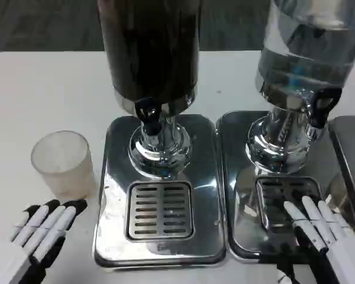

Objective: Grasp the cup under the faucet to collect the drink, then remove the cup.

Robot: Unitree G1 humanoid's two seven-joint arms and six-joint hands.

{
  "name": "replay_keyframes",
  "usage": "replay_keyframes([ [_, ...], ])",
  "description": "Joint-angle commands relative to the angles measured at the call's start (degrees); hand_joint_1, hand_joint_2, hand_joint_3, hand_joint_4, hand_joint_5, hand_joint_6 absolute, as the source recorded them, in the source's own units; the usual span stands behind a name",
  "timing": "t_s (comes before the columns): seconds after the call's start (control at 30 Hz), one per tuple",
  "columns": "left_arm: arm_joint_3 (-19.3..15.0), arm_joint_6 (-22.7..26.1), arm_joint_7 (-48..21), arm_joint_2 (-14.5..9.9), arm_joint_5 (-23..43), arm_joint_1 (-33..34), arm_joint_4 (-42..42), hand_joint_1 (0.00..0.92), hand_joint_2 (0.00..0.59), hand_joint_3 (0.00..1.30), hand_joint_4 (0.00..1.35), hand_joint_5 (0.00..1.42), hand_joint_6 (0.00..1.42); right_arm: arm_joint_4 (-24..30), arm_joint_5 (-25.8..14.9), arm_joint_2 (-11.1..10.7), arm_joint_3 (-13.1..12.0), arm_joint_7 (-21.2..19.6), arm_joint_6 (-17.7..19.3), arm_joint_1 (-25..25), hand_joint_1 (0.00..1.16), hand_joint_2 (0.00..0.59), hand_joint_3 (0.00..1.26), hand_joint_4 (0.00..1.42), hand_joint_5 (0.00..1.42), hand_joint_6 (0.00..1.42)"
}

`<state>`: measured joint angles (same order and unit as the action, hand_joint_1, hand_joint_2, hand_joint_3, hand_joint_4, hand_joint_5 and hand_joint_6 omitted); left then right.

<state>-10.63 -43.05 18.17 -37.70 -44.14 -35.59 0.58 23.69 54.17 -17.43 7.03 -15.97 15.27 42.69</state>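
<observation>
Left hand (40, 232) at the near left table edge, fingers straight and slightly apart, empty. Just beyond its fingertips, not touching, frosted plastic cup (63, 163), upright on the white table (41, 89), left of the dark drink dispenser (149, 50) and its faucet (149, 116). Right hand (328, 234) just above the clear dispenser's drip tray (248, 219), fingers spread, empty. No legible writing.
</observation>
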Motion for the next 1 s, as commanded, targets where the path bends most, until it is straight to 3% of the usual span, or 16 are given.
replay_keyframes([
  [0.03, -0.18, -0.04, 1.31, 0.48, -0.15, -0.58, -0.52, 0.000, 0.061, 0.00, 0.00, 0.00, 0.00, -0.46, -1.48, 0.03, -0.11, -0.72, -0.06, -0.33, 0.50, 0.586, 0.10, 0.00, 0.00, 0.05],
  [0.7, -0.90, -0.31, 2.69, 2.56, 1.60, -1.43, -0.86, 0.000, 0.062, 0.00, 0.00, 0.00, 0.00, -0.64, -5.89, -0.65, -0.10, 0.98, 0.32, -2.62, 0.51, 0.586, 0.09, 0.01, 0.00, 0.05],
  [1.0, -2.11, -4.16, 2.51, 1.46, 5.21, -0.07, 3.00, 0.000, 0.045, 0.00, 0.00, 0.00, 0.00, 0.03, -6.05, 0.56, 1.00, 0.94, -0.43, -2.32, 0.51, 0.586, 0.09, 0.01, 0.00, 0.06],
])
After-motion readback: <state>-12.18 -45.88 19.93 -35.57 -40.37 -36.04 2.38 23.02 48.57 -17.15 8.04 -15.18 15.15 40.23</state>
